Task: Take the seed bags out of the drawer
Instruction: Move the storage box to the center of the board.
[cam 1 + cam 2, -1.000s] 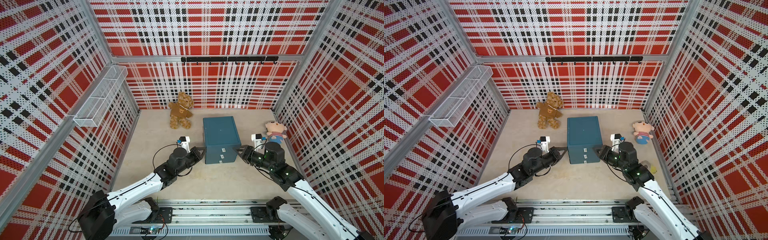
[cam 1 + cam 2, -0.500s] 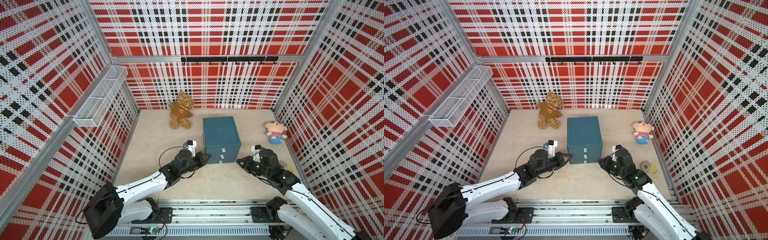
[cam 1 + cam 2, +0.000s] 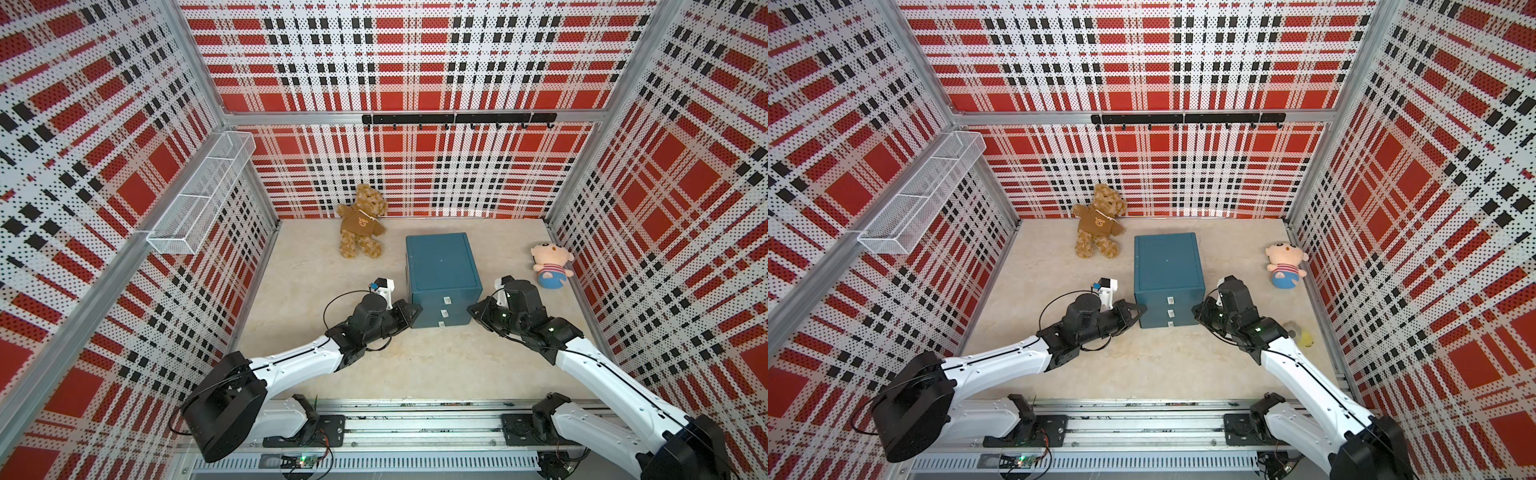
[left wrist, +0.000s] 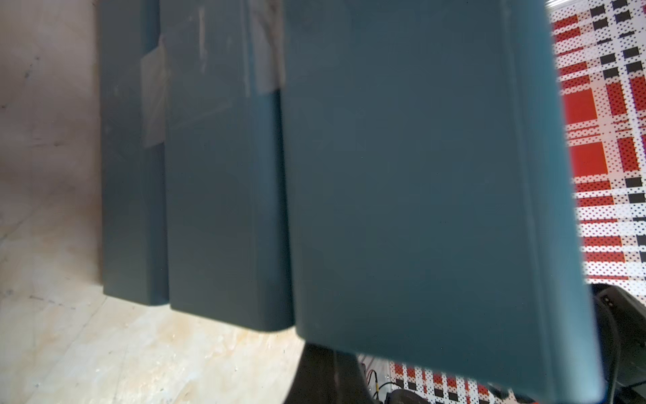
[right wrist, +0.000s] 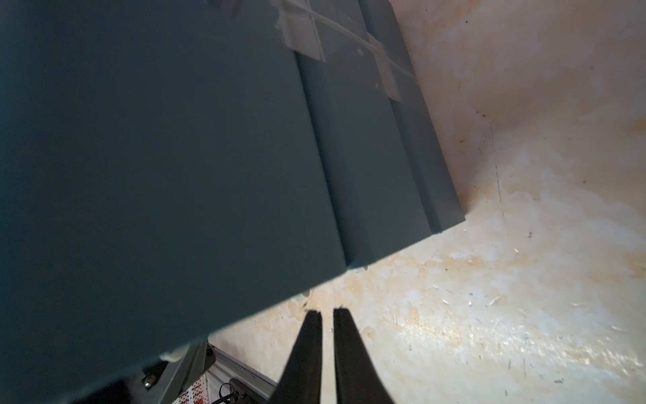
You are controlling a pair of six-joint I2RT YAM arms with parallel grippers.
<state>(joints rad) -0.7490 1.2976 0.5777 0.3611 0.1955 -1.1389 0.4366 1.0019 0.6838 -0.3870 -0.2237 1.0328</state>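
I am working over a beige table point(image 3: 415, 374), with 12 o'clock at the back wall. A white wire basket point(image 3: 199, 195) is hanging on the wall at 10 o'clock, and a black hook rail point(image 3: 457, 119) is running along the wall at 12 o'clock.

A teal drawer cabinet point(image 3: 442, 266) is standing upright near the table's middle in both top views, its front facing 6 o'clock. Its 3 drawers point(image 3: 444, 311) are sitting pushed in, stacked one above another, each carrying a small white tag point(image 3: 447, 300). I am not seeing the seed bags anywhere, so I cannot tell which drawer is holding them.

A brown teddy bear point(image 3: 360, 222) is lying at the cabinet's 11 o'clock, against the back wall. A pink-faced plush doll point(image 3: 550, 266) is sitting at its 3 o'clock, well apart from it.

My left gripper point(image 3: 418, 308) is clenched on nothing, its tip lying at the cabinet's 7 o'clock corner; touching or just beside, I cannot tell. My right gripper point(image 5: 327, 310) is pointing at the 5 o'clock corner, its fingers point(image 5: 307, 335) nearly together, a thin slit between them and nothing in it.

A small yellow thing point(image 3: 1307, 337) is peeking out beside my right arm.
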